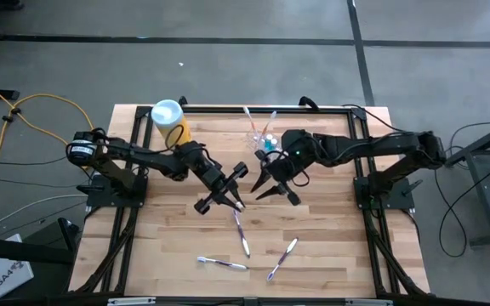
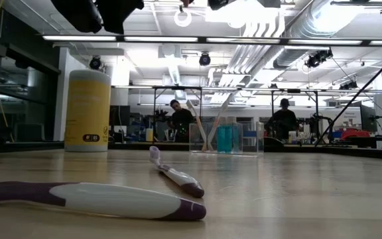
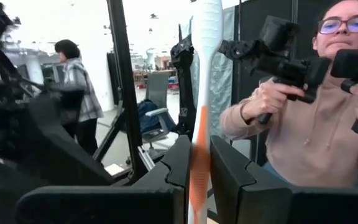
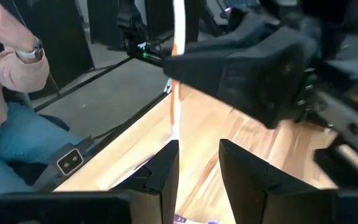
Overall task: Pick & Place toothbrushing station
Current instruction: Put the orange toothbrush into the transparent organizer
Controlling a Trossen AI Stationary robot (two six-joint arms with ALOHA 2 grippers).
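Near edge: purple-and-white toothbrushes (image 1: 242,234) lie loose on the wooden tabletop (image 1: 160,246). Centre: left tool (image 1: 235,189) clamped on a white-and-orange toothbrush (image 3: 202,93); right tool (image 1: 276,186) apart, empty. Far edge: small transparent plastic holder cup (image 1: 260,136) containing brushes, beside yellow canister (image 1: 170,121).

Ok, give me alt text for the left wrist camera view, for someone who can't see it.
The left tool is clamped on an upright white and orange toothbrush, seen between its two dark fingers. Behind, a seated person holds black controller handles, and another person stands farther back.
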